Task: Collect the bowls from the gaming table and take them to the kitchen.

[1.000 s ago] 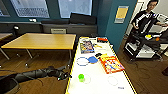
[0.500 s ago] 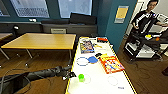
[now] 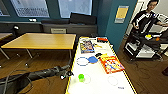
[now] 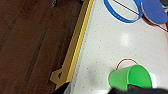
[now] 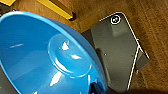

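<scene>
On gaming table [image 3: 100,80]: 1 blue disk [image 3: 92,59], 1 green cup [image 3: 81,77].

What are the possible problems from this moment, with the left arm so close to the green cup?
1. The left claw hovers at the gaming table edge beside the green cup; it may tip the cup.
2. The blue disk lies beside a blue ring, which the arm might drag.
</scene>
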